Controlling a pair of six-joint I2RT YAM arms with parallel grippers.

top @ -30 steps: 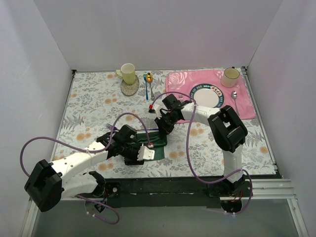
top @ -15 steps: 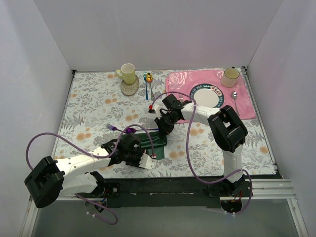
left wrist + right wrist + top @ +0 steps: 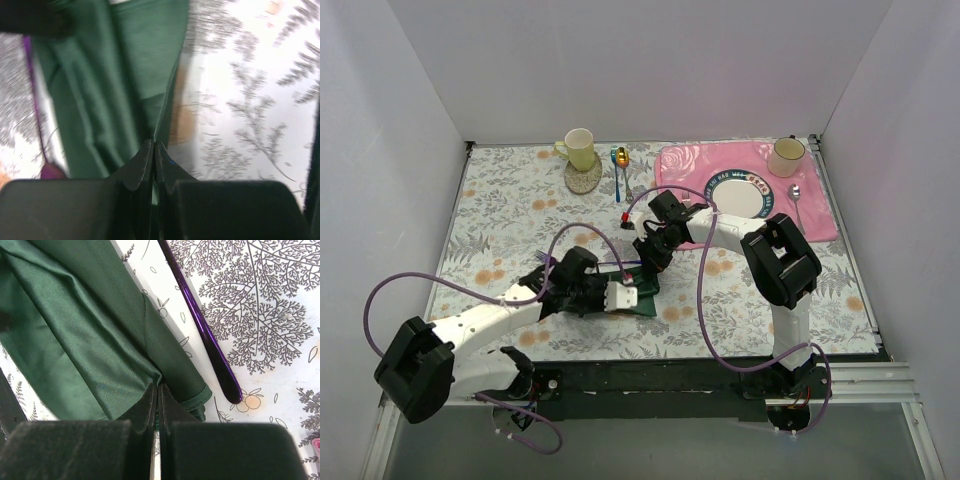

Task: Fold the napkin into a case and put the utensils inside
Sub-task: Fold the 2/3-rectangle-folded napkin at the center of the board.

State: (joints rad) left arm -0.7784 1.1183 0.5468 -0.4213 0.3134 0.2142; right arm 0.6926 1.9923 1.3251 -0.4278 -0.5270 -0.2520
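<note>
The dark green napkin (image 3: pixel 644 291) lies bunched in folds between the two arms on the floral tablecloth. My left gripper (image 3: pixel 631 296) is shut on a raised fold along the napkin's (image 3: pixel 120 75) near edge, its fingertips (image 3: pixel 146 152) pressed together over the cloth. My right gripper (image 3: pixel 646 266) is shut on a fold of the napkin (image 3: pixel 90 340) near its hemmed corner. A purple utensil handle (image 3: pixel 207 337) lies on the tablecloth just beside that corner. The same purple utensil (image 3: pixel 36 107) shows along the napkin's back side. A purple fork tip (image 3: pixel 542 256) pokes out behind the left arm.
A yellow-green mug (image 3: pixel 579 148) on a coaster stands at the back. Blue and gold spoons (image 3: pixel 619 166) lie beside it. The pink placemat (image 3: pixel 815 215) at the back right holds a plate (image 3: pixel 738 195), a cup (image 3: pixel 786 155) and a silver spoon (image 3: pixel 796 196).
My left gripper has swung from the near side up to the napkin's near edge and closed on a fold. The right gripper has stayed shut on the cloth.
</note>
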